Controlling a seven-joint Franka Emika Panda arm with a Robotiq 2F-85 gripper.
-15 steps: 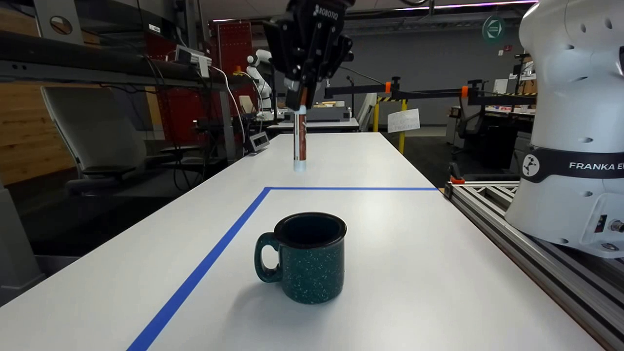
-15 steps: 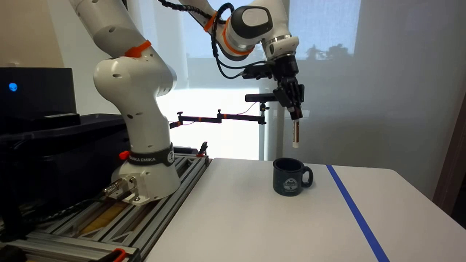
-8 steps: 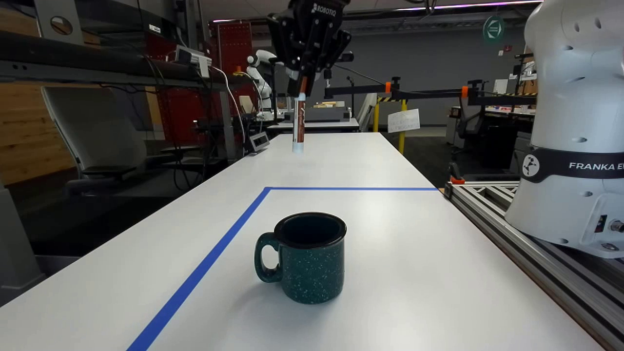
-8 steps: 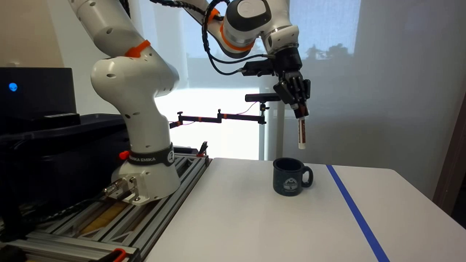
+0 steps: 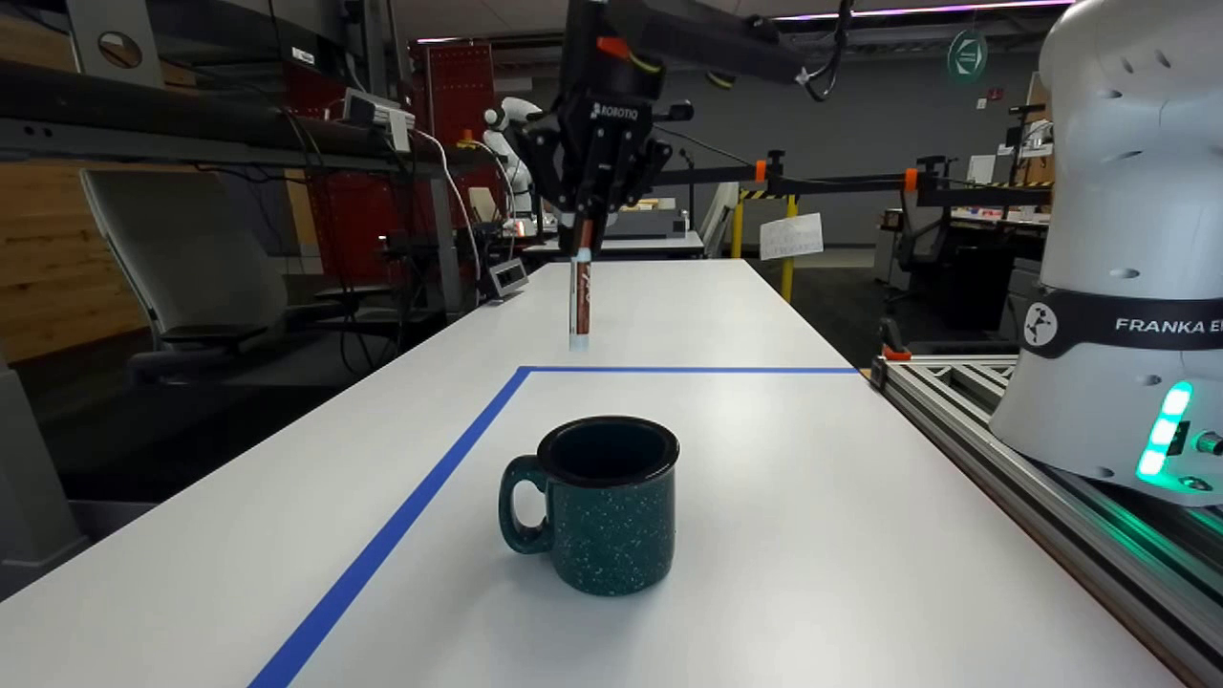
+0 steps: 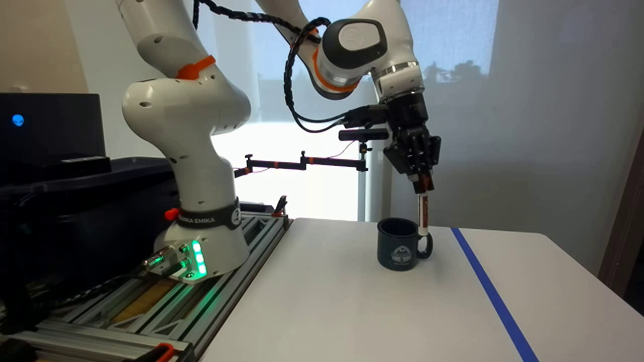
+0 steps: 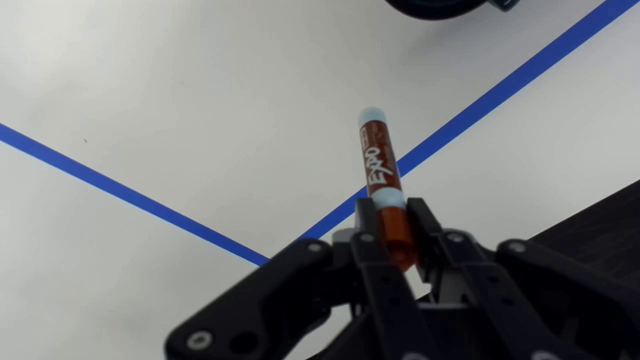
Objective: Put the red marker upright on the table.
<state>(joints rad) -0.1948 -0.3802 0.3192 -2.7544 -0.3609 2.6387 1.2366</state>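
In the wrist view, lower right of centre, the gripper (image 7: 393, 215) pinches the red marker (image 7: 378, 155) by its cap, jaws snug on both sides. In an exterior view, the white table (image 5: 812, 497) bears a teal mug (image 5: 613, 530) at lower centre, a grey chair (image 5: 191, 253) at left. In an exterior view, robot base (image 6: 221, 246) lower left, the red marker hangs right of centre above the white table, nearly vertical, pale end down.
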